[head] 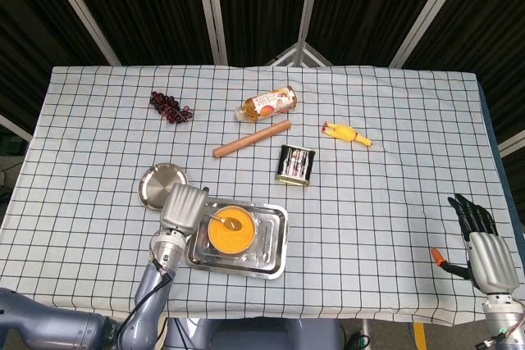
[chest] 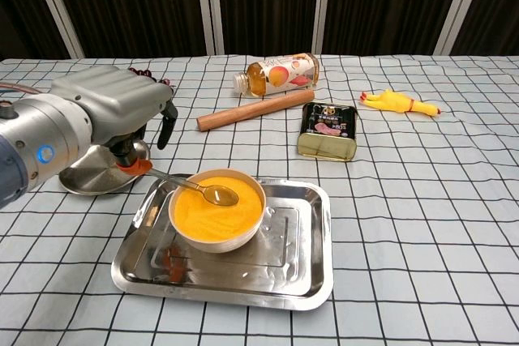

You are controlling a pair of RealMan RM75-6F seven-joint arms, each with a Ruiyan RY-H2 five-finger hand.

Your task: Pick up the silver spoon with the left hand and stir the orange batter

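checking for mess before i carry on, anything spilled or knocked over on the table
No spill shows: the orange batter stays inside its bowl on the tray. The juice bottle and the black meat can lie on their sides near the rolling pin.
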